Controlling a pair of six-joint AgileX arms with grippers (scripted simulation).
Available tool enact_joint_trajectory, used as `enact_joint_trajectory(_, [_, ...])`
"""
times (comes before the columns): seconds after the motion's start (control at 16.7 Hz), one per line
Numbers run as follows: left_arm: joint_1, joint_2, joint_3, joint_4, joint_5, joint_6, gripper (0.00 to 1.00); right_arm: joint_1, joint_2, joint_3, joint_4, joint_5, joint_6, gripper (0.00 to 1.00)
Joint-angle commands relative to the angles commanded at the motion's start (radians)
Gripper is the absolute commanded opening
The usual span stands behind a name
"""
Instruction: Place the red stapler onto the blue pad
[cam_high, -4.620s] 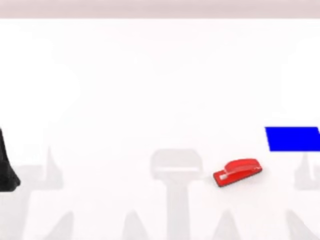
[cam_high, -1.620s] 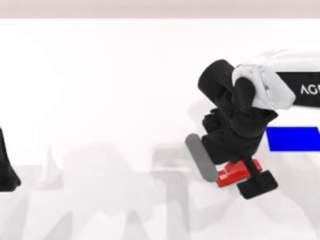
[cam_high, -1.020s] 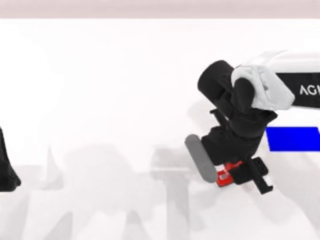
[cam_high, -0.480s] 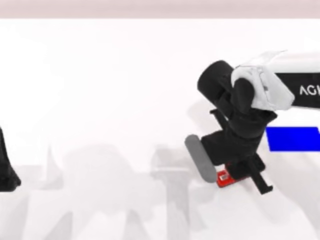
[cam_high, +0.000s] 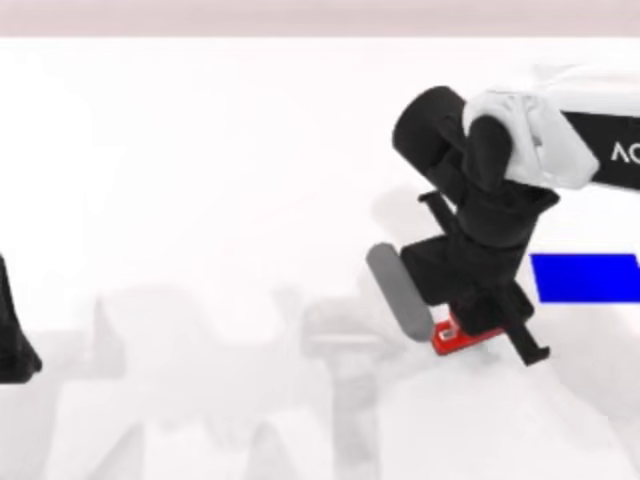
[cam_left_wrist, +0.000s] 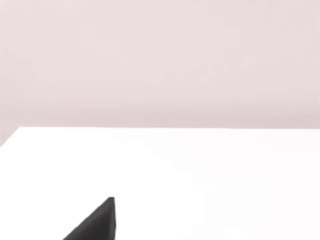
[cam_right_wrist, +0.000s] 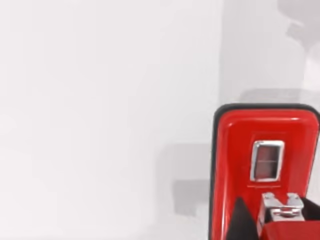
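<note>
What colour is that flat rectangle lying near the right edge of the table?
The pad is plain bright blue, unmarked. The top view shows it best.

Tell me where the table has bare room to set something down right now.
The whole stretch between the parked left arm and the right gripper is bare white table. It is crowded at the right, where that gripper sits over the glossy red stapler beside the flat bright-blue pad.

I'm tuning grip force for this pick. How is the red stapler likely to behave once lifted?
The red stapler looks glossy and rounded on top, so it may slip under the right hand. Its hinged upper arm could flex when squeezed. Its flat base should probably set down on the blue pad without rolling. The left hand sits parked at the table's left.
</note>
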Motion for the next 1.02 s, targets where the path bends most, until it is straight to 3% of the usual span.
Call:
enact_joint_trajectory(0.36, [0.0, 0.0, 0.0, 0.0, 0.0, 0.0, 1.0, 0.007, -0.071, 0.165, -0.246, 0.0, -0.003, 0.0])
enact_joint_trajectory(0.78, [0.0, 0.0, 0.0, 0.0, 0.0, 0.0, 1.0, 0.002, -0.07, 0.177, -0.245, 0.004, 0.028, 0.0])
enact_joint_trajectory(1.02, [0.0, 0.0, 0.0, 0.0, 0.0, 0.0, 1.0, -0.023, -0.054, 0.225, -0.213, 0.027, 0.21, 0.0])
